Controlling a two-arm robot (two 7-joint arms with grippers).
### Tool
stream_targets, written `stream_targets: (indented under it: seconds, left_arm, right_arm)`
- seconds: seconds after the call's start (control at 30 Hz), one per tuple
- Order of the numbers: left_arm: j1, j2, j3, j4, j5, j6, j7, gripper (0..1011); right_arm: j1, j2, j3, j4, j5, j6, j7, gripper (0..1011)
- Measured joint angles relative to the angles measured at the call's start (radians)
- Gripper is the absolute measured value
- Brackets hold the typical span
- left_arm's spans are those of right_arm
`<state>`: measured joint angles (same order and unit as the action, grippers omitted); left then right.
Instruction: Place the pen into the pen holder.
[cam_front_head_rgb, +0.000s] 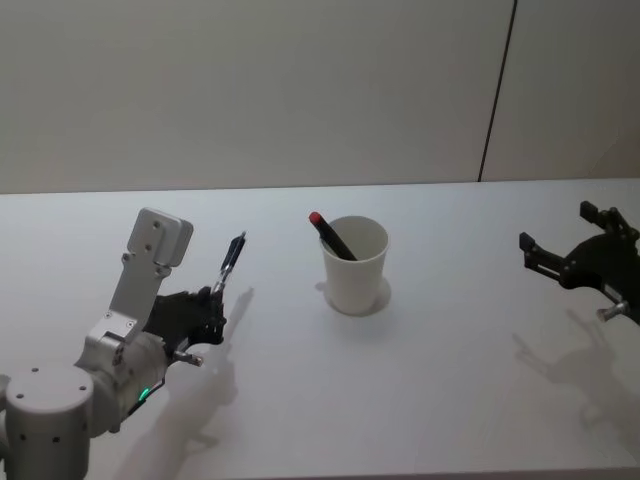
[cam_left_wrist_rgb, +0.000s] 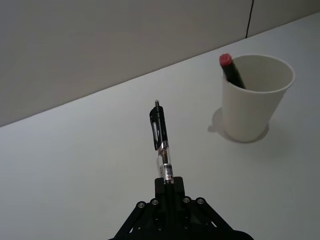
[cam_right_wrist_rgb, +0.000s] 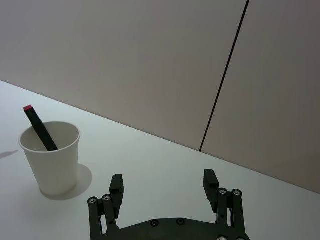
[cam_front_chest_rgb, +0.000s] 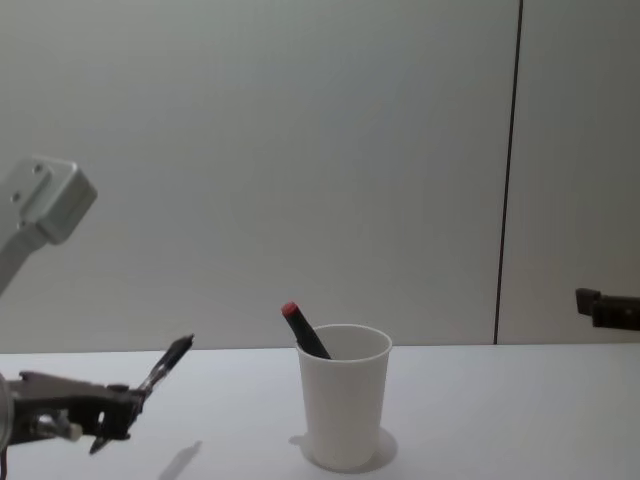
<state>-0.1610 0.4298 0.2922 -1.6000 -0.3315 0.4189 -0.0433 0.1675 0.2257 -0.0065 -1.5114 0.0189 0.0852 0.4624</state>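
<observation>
Left end effector (cam_front_head_rgb: 213, 295): clenched on the lower end of the pen (cam_front_head_rgb: 232, 255), raised above the worktop (cam_front_head_rgb: 450, 400) at its left side.
Pen, where: in the air in that grasp, left of the pen holder (cam_front_head_rgb: 355, 275) and apart from it, not touching the worktop.
Pen, long axis: slanted, neither upright nor flat. The clip and button end points up, away from the robot and somewhat rightward toward the pen holder.
Right end effector (cam_front_head_rgb: 556, 226): released, fingers spread with nothing between them. It hovers at the worktop's right side, well apart from the pen holder.
Counts: two pens, one pen holder, two end effectors.
Pen holder: a white paper cup standing upright near the worktop's middle.
Red-capped pen (cam_front_head_rgb: 330, 235): dark-bodied, already standing in the pen holder. It leans on the rim's left side, the side facing the held pen, with its cap sticking out above the rim.
Surroundings: a pale wall (cam_front_head_rgb: 250, 90) with one dark vertical seam behind the worktop.
</observation>
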Motion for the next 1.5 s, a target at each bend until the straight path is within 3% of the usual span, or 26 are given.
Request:
stream_targets:
  seconds: [0.83, 1.5]
  left_arm:
    - [-0.044, 0.032, -0.01, 0.015, 0.073, -0.284, -0.32, 107]
    - [-0.116, -0.025, 0.025, 0.084, 0.124, -0.439, -0.458, 107]
  right_arm:
    - [0.0, 0.0, 0.0, 0.0, 0.0, 0.0, 0.0, 1002]
    - [0.0, 0.0, 0.0, 0.0, 0.0, 0.0, 0.0, 1002]
